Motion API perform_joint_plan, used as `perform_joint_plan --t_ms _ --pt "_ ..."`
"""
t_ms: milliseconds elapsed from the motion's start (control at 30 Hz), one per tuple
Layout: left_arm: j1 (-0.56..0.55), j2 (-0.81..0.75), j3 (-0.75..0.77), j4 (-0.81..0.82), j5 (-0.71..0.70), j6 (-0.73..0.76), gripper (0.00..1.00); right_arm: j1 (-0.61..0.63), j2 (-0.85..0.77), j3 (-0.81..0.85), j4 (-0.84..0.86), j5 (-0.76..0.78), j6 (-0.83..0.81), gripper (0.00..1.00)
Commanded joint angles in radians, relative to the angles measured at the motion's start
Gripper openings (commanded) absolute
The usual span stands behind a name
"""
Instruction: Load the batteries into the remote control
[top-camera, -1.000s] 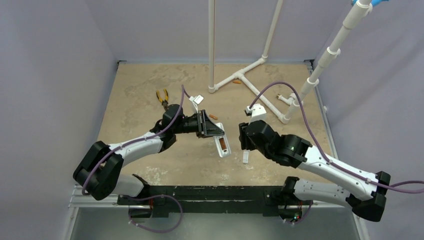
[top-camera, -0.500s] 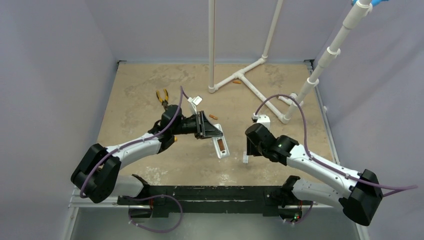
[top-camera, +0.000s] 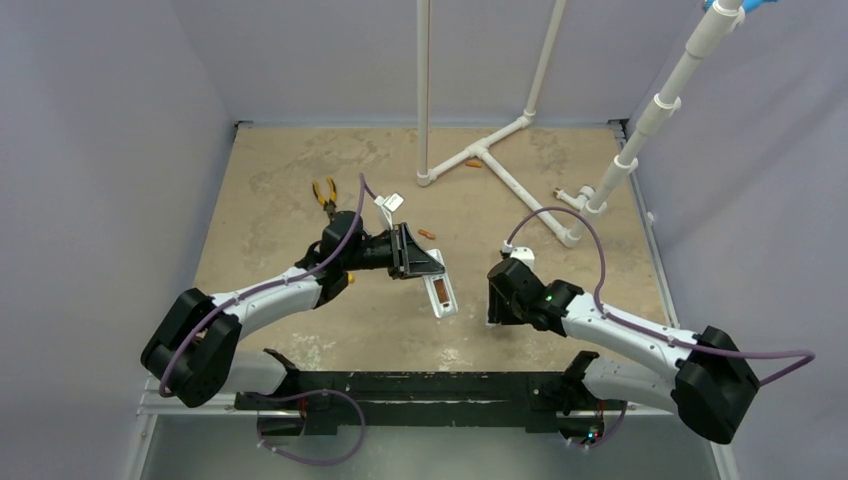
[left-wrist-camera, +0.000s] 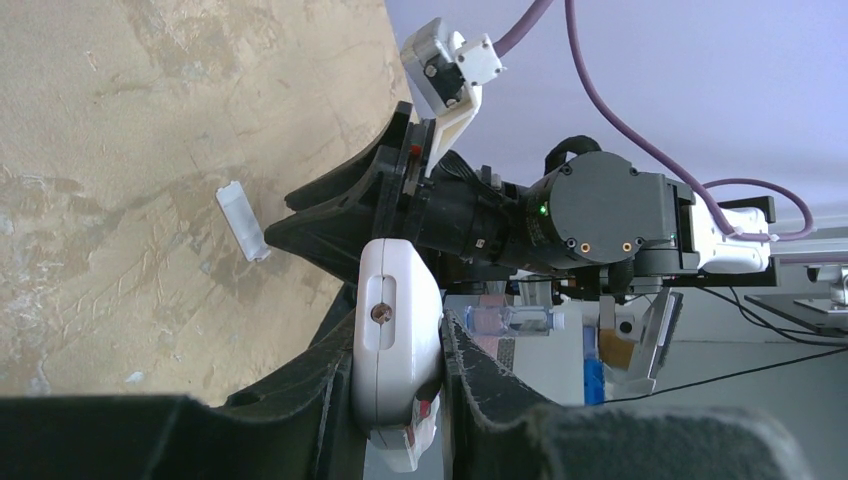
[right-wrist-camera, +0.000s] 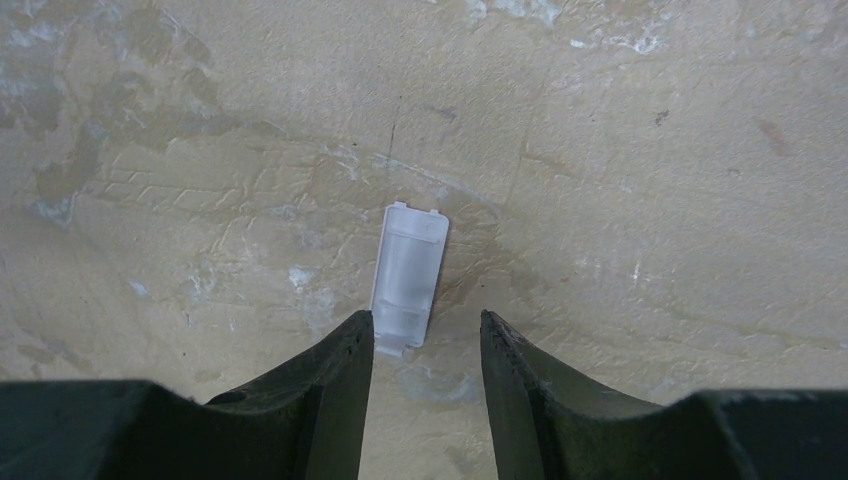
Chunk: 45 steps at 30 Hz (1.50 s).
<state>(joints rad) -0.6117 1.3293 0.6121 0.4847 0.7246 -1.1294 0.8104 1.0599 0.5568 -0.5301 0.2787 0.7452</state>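
Two arms, change: over the last second the left arm (top-camera: 270, 295) has hardly stirred, while the right arm (top-camera: 620, 330) has sunk from well above the table (top-camera: 370, 335) to just over the cover plate (right-wrist-camera: 408, 278).
Meaning for the task: the closing step is probably being set up. I cannot tell whether the recess is full, and one battery lies loose close by.
Pliers (top-camera: 324, 192): yellow-handled, on the far left of the table, well apart from the work.
Left tool (top-camera: 432, 268): closed tight on the remote control (top-camera: 444, 304); the wrist view shows the white body wedged between both fingers.
Remote control, place: near the middle of the table, sticking out of the left tool toward the near edge. Whether it touches the table cannot be told.
Remote control, look: slim and white, back side up, its long recess uncovered with an orange-copper battery (top-camera: 439, 291) showing inside.
Loose batteries: one (top-camera: 427, 233) lies just beyond the left tool; another (top-camera: 473, 163) lies far off beside the white pipe stand (top-camera: 480, 152).
Cover plate, look: small, whitish, flat on the table to the right of the remote control.
Right tool (right-wrist-camera: 425, 335): parted a modest way and empty. One end of the cover plate sits between its fingers, and contact cannot be told.
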Motion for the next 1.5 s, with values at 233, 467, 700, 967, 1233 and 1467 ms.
perform_joint_plan --t_ms 233,467,700,967,1233,1467 --pt "0.005 0.002 0.016 0.034 0.014 0.022 0.00 -0.021 0.053 -0.034 0.099 -0.041 0.016 0.42" --pt "0.005 0.007 0.023 0.039 0.016 0.018 0.00 -0.026 0.080 -0.045 0.114 -0.047 0.008 0.41" --pt "0.006 0.009 0.024 0.034 0.019 0.017 0.00 -0.028 0.123 -0.054 0.149 -0.073 0.006 0.39" --pt "0.005 0.012 0.029 0.030 0.020 0.019 0.00 -0.029 0.170 -0.048 0.139 -0.078 -0.010 0.29" --pt "0.006 0.022 0.031 0.034 0.021 0.017 0.00 -0.028 0.163 -0.050 0.131 -0.078 -0.029 0.23" --pt "0.004 0.029 0.037 0.037 0.024 0.017 0.00 -0.029 0.032 -0.062 0.117 -0.055 -0.029 0.29"
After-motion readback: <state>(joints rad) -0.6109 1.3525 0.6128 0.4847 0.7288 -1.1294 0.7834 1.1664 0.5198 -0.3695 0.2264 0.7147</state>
